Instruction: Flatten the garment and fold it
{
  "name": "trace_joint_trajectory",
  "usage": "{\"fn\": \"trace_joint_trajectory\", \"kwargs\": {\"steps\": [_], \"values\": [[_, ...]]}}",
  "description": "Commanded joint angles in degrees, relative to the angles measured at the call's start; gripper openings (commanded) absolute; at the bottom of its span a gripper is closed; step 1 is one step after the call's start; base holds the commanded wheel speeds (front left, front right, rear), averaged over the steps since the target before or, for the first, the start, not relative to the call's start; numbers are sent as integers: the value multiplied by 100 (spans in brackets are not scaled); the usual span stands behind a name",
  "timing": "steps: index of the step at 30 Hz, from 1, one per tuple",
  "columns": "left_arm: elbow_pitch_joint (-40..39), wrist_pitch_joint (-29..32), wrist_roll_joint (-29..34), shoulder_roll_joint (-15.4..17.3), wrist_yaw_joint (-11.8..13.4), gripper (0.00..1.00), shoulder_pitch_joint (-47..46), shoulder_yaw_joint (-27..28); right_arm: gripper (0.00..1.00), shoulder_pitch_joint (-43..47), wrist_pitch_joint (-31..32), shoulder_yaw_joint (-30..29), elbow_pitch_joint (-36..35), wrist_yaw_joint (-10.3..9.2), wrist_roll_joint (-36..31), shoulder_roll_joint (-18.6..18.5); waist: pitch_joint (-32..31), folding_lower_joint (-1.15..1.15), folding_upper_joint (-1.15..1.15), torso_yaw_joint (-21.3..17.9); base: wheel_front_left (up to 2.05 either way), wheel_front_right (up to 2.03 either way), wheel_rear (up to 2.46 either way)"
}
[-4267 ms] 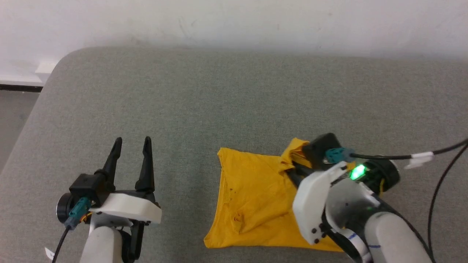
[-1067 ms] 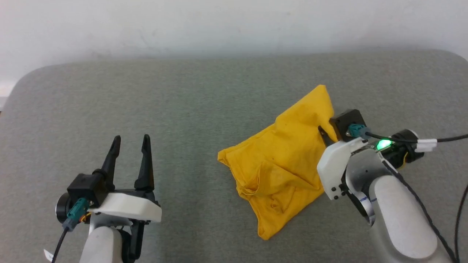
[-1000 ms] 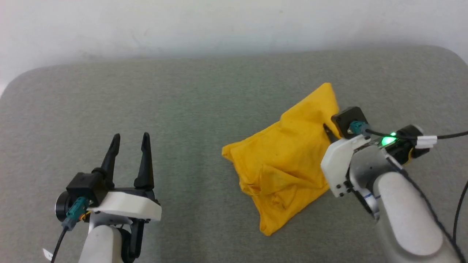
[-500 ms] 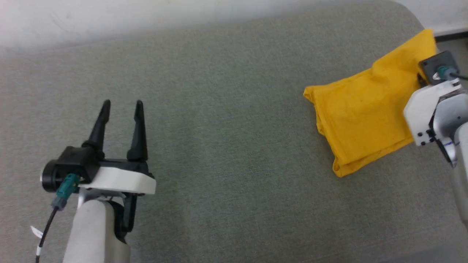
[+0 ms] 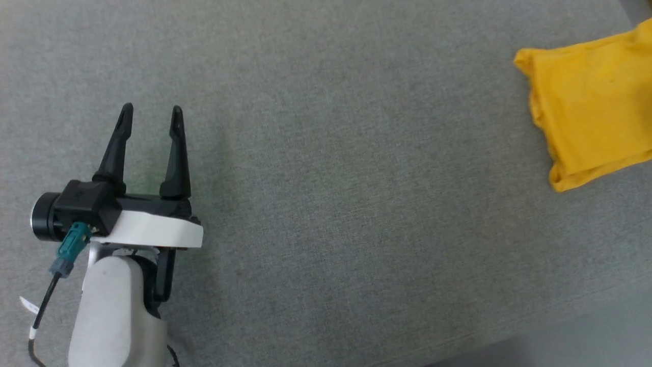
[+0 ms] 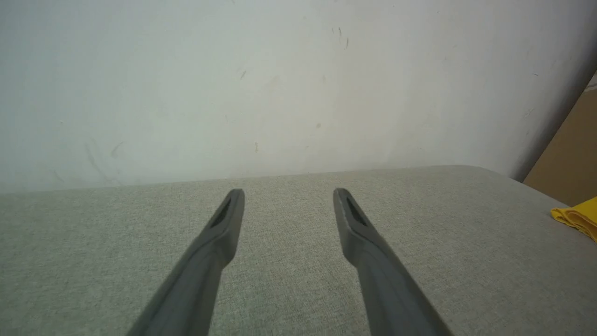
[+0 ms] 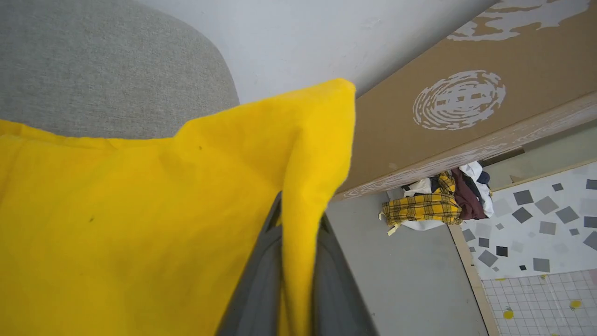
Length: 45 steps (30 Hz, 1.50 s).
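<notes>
The right hand (image 7: 298, 226) pinches the garment (image 5: 591, 102), left hand (image 5: 151, 108) spread wide

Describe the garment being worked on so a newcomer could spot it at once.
Start from the big grey padded table; near its right-hand rounded corner is the garment, a folded cloth bundle. It is plain mustard yellow with one corner pinched in the jaws of the right gripper, unlike the yellow plaid heap on the floor.

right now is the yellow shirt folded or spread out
Folded: the garment is a compact layered bundle, corner pinched in the right pincer.
</notes>
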Motion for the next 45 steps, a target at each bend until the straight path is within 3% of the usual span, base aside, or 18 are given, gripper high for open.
{"fn": "trace_joint_trajectory", "kwargs": {"steps": [1,8,9,10,18,26,36,45], "values": [[-28,-27,55,49,-11,100,-68,3,0,-105,-53,-84,8,-14,-81,4,196,-1,0,74,0,0,0],[-21,-27,40,48,-8,100,-74,-27,0,-168,-381,-908,220,-14,-658,198,183,-1,0,307,0,0,0],[-10,-27,40,39,-7,100,-62,-40,28,-166,-420,-1001,255,-14,-706,228,148,-1,0,334,0,0,0],[4,-27,38,32,-5,100,-47,-46,99,-158,-461,-1099,283,-14,-756,249,102,-1,0,359,0,0,0],[149,-27,-88,-89,2,100,187,-33,100,63,-967,-1411,378,-14,-749,343,-578,-1,0,537,0,0,0],[371,-27,-335,-265,9,100,518,-100,100,690,-1423,-1152,-15,-14,-35,450,-1418,-1,0,825,0,0,0],[761,-27,-585,-344,98,100,764,-385,100,2243,-1619,-583,-1856,-14,1387,948,-2153,-1,0,1429,0,0,0],[851,-27,-687,-353,177,100,988,-566,100,3473,-1557,54,-3334,-14,2049,1486,-2347,-1,0,1764,0,0,0]]}}
